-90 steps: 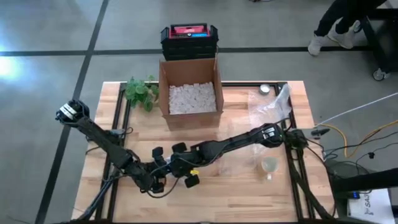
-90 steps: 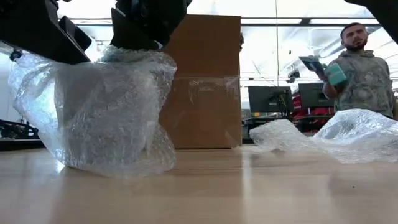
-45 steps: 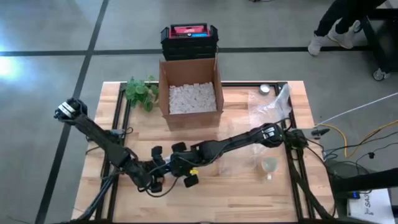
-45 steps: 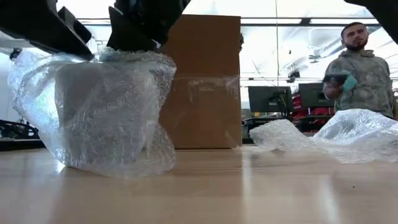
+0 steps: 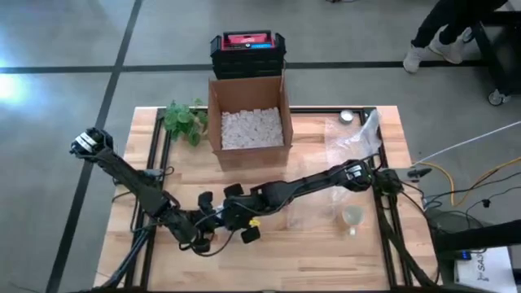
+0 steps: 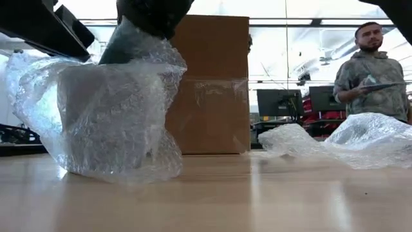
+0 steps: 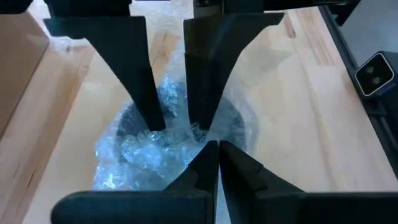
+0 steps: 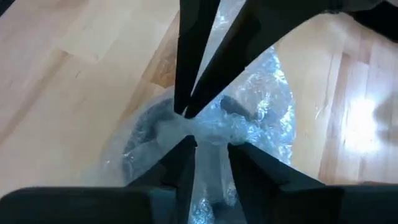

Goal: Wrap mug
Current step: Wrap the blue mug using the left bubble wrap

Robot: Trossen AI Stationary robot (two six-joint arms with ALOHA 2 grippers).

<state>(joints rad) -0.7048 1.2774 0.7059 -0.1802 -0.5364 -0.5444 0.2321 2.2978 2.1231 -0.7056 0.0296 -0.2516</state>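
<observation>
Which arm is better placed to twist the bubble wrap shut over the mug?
Probably the right. The right gripper pinches the gathered bubble wrap into a peak above the mug. The left gripper is shut beside it.

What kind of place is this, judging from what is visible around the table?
Probably a robotics lab or workshop: a person stands behind the wooden table, computer monitors sit in the background, and cables run across the concrete floor.

One wrapped mug (image 6: 106,119), one cardboard box (image 5: 248,114), two grippers, one person (image 6: 372,67), one plant (image 5: 183,120).
</observation>
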